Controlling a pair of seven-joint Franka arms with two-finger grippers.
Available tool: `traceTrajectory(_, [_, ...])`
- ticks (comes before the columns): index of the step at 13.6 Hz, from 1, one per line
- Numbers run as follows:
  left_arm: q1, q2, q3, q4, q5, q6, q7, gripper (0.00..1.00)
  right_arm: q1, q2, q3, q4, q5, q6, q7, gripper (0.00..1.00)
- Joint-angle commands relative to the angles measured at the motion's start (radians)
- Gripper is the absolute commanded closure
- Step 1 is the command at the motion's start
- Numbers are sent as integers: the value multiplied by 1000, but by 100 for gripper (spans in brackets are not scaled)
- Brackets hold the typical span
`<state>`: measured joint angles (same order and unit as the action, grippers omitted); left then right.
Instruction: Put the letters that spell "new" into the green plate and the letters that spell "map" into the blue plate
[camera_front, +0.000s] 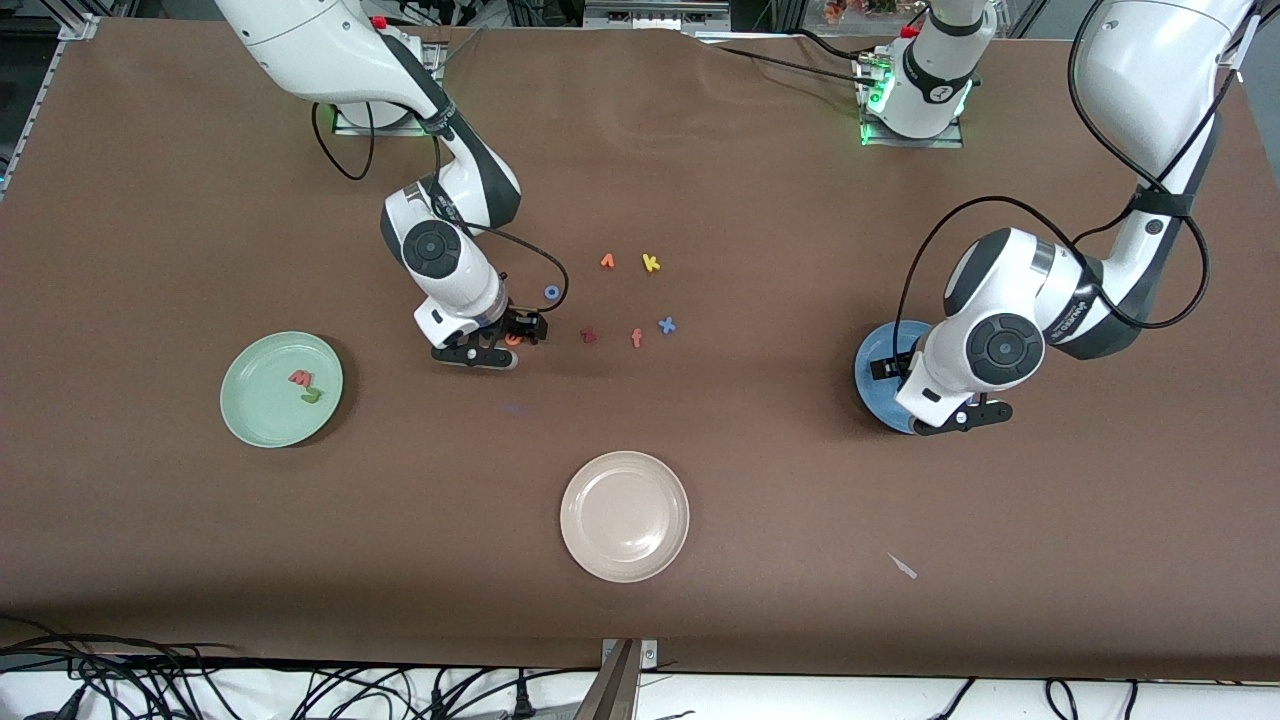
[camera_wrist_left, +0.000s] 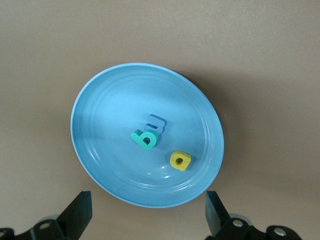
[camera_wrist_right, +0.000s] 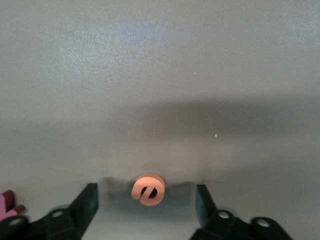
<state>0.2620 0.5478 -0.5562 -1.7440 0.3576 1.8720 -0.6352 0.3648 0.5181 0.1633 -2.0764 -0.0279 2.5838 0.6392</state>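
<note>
In the left wrist view the blue plate (camera_wrist_left: 100, 120) holds the blue m (camera_wrist_left: 156, 122), the teal p (camera_wrist_left: 150, 145) and the yellow a (camera_wrist_left: 185, 159). My left gripper (camera_wrist_left: 147, 215) hangs open over the plate's rim with nothing between its fingers; in the front view the left gripper (camera_front: 888, 370) covers part of the blue plate (camera_front: 870, 385). The green plate (camera_front: 255, 400) holds the pinkish-red w (camera_front: 300, 378) and the olive-green n (camera_front: 311, 396). The orange e (camera_wrist_right: 149, 180) lies flat on the table between the fingers of my open right gripper (camera_wrist_right: 146, 205), touching neither. In the front view the right gripper (camera_front: 513, 336) is low over the e.
A beige plate (camera_front: 625, 515) sits nearest the front camera. Loose letters lie mid-table: a blue o (camera_front: 551, 292), an orange one (camera_front: 607, 261), the yellow k (camera_front: 651, 263), the blue x (camera_front: 666, 324), the orange f (camera_front: 637, 338) and the dark red z (camera_front: 589, 336).
</note>
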Motion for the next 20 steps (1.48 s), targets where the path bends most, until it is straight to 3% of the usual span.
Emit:
traceTrajectory(1, [-18,23,-7,15,30,-16,17,0,8,2,-5,-10,-21,16,20,25])
traceTrajectory(5, [-18,31,-8,23,29,-17,22,0,8,2,-5,-10,-21,16,22,40])
traceTrajectory(11, [5,50,-7,46,27,-11,35,0,19,14,-4,-10,-21,16,25,46])
traceTrajectory(14, [14,60,-7,79,18,-10,92,0,17,14,-5,-10,-21,16,25,55])
traceTrajectory(16, [39,66,-5,112,-60,-11,95,0,17,14,-5,-7,-21,18,25,60])
traceTrajectory(20, [65,69,-5,141,-104,-10,213,0,19,14,-5,-7,-21,21,27,66])
